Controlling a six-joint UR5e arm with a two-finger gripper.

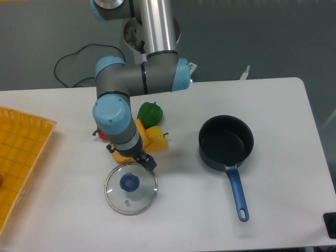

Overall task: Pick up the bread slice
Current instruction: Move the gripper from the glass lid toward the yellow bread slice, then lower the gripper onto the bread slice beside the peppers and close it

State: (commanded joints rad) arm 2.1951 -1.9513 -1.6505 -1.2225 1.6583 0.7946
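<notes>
Bread slice (122,156): flat, yellow-orange, mostly hidden under my wrist, just far of the lid.
Lid (130,188): round clear glass, blue knob.
My gripper (146,161): well above the slice; finger spread, cannot tell.

White table (273,226) (bearing pot (226,142), glass lid (130,188), peppers (150,114)).

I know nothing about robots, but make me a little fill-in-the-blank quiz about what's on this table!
The black pot has a handle coloured ____.
The round glass lid has a blue ____ at its centre.
The green bell pepper lies to the ____ of the pot in the picture.
The latticed yellow tray sits at the table's ____ edge in the picture.

Missing words: blue; knob; left; left
</notes>
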